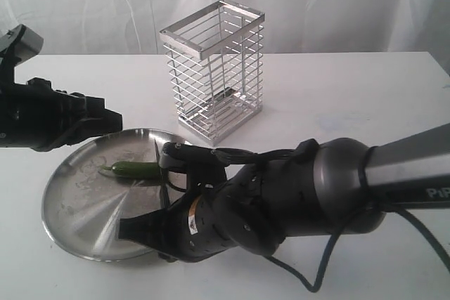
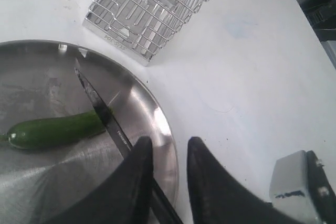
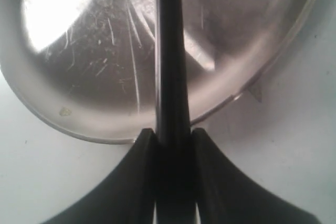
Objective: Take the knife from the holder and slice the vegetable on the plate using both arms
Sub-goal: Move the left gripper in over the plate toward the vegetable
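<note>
The knife [image 2: 102, 109] lies over the plate [image 1: 77, 226], its dark blade slanting across the vegetable [image 1: 132, 169] and touching it near the blunt end. The vegetable rests on the plate's shiny floor, toward the side of the plate nearest the holder [image 1: 214, 68].

The right wrist view shows what the other two do not: the right gripper [image 3: 173, 137] has its two black fingers [image 3: 139, 177] pressed together on the knife's handle, the black shaft running straight out from between them over the scratched plate [image 3: 79, 66]. The vegetable does not appear in that view.

The left wrist view gives the clearest sight of the cut: the blade's point reaches toward the plate's [image 2: 157, 124] rim on the holder's side, and the green vegetable [image 2: 55, 129] lies crosswise under the blade. The two black fingers [image 2: 134, 182] in this view stand slightly apart, with the knife's shaft passing just beside one of them; whether they touch it I cannot tell. The holder [image 2: 152, 9] stands just beyond the plate's rim.

The exterior view shows both arms. The right arm [image 1: 281, 194] lies low beside the plate, away from the holder. The left gripper [image 1: 98, 123] hangs above the plate's rim; its state cannot be told here. The wire holder stands upright on the white table [image 1: 351, 96], and through its bars something dark shows inside it.
</note>
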### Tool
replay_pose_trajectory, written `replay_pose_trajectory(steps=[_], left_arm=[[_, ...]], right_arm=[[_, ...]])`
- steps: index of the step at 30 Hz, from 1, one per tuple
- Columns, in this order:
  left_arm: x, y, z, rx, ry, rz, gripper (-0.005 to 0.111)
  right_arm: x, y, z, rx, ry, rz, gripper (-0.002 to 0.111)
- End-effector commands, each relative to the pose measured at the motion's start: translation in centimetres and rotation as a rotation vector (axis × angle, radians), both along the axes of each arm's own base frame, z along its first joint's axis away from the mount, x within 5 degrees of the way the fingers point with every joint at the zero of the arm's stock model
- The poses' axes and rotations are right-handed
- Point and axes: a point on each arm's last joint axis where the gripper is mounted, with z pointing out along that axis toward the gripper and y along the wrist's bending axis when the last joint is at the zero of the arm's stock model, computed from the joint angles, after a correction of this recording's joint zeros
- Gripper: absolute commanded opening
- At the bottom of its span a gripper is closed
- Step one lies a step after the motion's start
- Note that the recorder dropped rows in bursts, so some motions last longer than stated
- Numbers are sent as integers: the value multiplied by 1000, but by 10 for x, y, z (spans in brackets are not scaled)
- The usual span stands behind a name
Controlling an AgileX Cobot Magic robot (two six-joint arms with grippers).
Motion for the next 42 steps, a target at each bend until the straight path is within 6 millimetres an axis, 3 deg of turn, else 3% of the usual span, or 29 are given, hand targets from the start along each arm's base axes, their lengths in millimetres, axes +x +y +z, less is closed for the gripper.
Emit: replay_pose_trajectory(steps=[1, 21, 25, 29, 37, 42], left_arm=[[0, -3, 2, -20, -4, -11, 30], [2, -3, 0, -10, -2, -17, 30], [17, -4, -11, -153, 80, 98, 27], [35, -14, -17, -203, 121, 19, 1], [83, -24, -23, -237, 140, -26, 0], [104, -26, -48, -218, 222, -40, 0]], right_arm=[[0, 2, -7, -7, 2, 5, 0], [9, -2, -6, 4, -9, -20, 0], [9, -2, -6, -2, -17, -5, 0], [8, -3, -6, -10, -13, -4, 0], [8, -3, -6, -10, -4, -14, 0], [8, -3, -6, -10, -4, -14, 0]])
